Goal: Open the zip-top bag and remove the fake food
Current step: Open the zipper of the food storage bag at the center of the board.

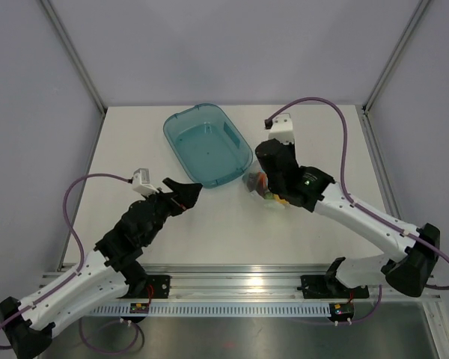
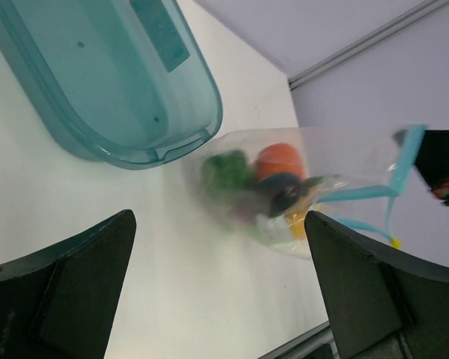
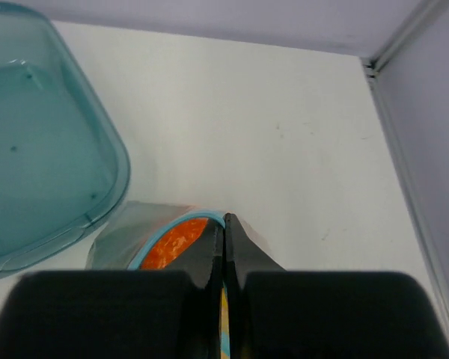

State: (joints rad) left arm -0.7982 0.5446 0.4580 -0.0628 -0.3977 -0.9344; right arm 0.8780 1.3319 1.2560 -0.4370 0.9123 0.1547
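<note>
The clear zip-top bag (image 1: 260,187) hangs from my right gripper, right of the table's middle, with the fake food bunched inside. In the left wrist view I make out an orange-red piece (image 2: 279,159), a green piece (image 2: 226,168) and a dark piece through the bag (image 2: 337,161). My right gripper (image 3: 225,224) is shut on the bag's light blue zip strip (image 3: 161,234), and an orange piece (image 3: 172,243) shows just under it. My left gripper (image 1: 191,193) stands open a short way left of the bag, nothing between its fingers (image 2: 90,254).
A translucent teal tub (image 1: 207,143) stands behind and left of the bag, close to both grippers. Grey walls with metal posts close the table's back and sides. The rail with the arm bases runs along the near edge.
</note>
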